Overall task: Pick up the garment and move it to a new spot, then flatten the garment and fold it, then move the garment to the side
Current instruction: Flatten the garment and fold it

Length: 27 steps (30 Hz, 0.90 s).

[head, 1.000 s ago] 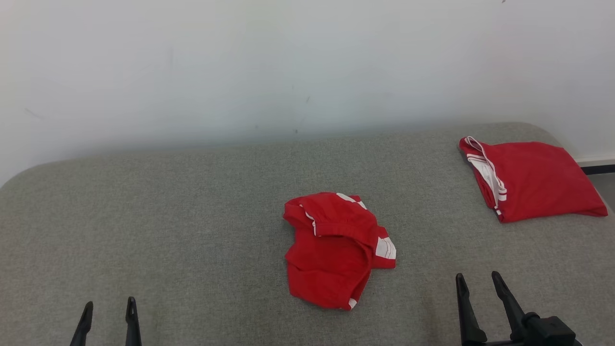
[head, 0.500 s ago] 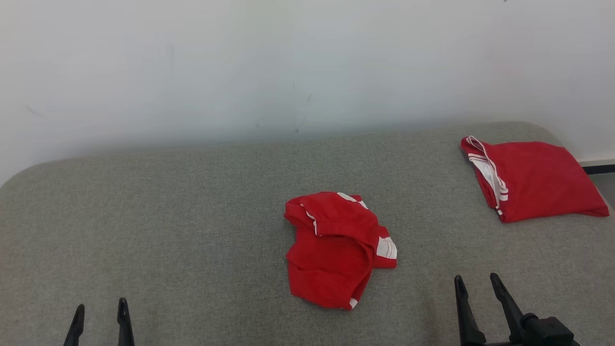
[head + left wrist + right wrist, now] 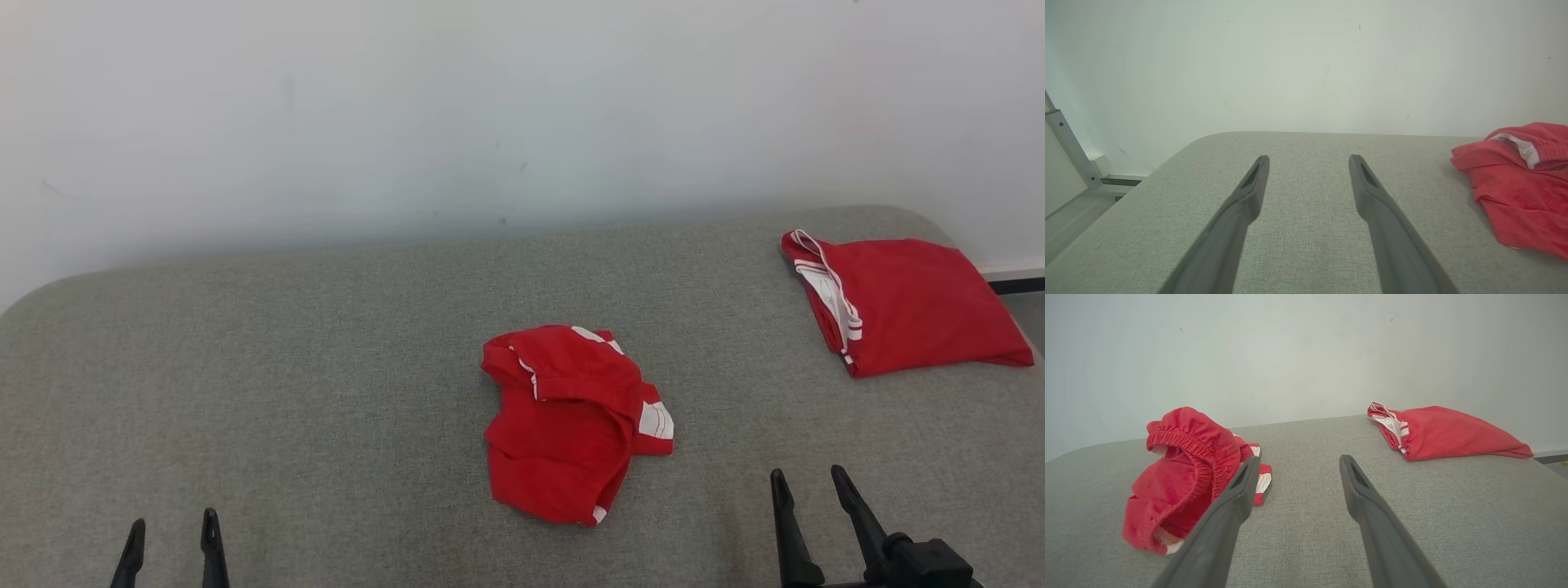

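A: Well, nearest first: how do the claws stand?
B: The left gripper [image 3: 173,519] at lower left and the right gripper [image 3: 807,472] at lower right are both spread wide, holding nothing.
A: And the garment [image 3: 571,425]?
B: Crumpled at frame centre on the grey cushion [image 3: 326,367], apart from both. Soft, light and floppy, I'd judge; pinch the elastic waistband [image 3: 1208,457]. A folded red garment [image 3: 898,302] lies upper right

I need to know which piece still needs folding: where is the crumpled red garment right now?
In the head view, the crumpled red garment lies centrally on the grey fabric surface, ahead-left of the right gripper, nearer than the folded red garment at far right.
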### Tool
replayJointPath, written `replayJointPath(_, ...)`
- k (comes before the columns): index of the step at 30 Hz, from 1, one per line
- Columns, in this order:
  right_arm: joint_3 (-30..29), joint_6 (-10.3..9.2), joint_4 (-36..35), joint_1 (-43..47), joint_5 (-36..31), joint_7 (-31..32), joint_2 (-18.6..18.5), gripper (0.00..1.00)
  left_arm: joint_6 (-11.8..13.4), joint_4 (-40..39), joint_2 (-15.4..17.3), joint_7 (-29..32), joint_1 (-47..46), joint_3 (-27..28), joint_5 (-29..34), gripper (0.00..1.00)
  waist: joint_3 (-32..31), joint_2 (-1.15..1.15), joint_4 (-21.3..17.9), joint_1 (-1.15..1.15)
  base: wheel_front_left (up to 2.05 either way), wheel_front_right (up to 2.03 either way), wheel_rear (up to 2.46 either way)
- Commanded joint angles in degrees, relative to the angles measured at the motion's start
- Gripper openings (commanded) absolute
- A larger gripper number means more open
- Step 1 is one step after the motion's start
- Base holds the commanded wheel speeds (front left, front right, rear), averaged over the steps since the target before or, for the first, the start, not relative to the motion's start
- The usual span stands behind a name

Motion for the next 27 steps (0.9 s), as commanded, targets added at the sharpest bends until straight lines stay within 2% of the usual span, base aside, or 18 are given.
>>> replayJointPath(1,0.1,-0.15,0.1,0.0,0.3,-0.3,0.0,1.0,0.0,0.0,-0.2,-0.2,0.5,0.3,0.5,1.0,0.1,0.0,0.0,-0.01,0.0,0.0,0.0)
replayJointPath(27,0.2,-0.15,0.3,-0.2,0.6,-0.3,-0.3,1.0,-1.2,0.2,-1.3,-0.2,-0.2,1.5,1.8,1.0,0.4,0.0,-0.1,-0.01,0.0,0.0,0.0)
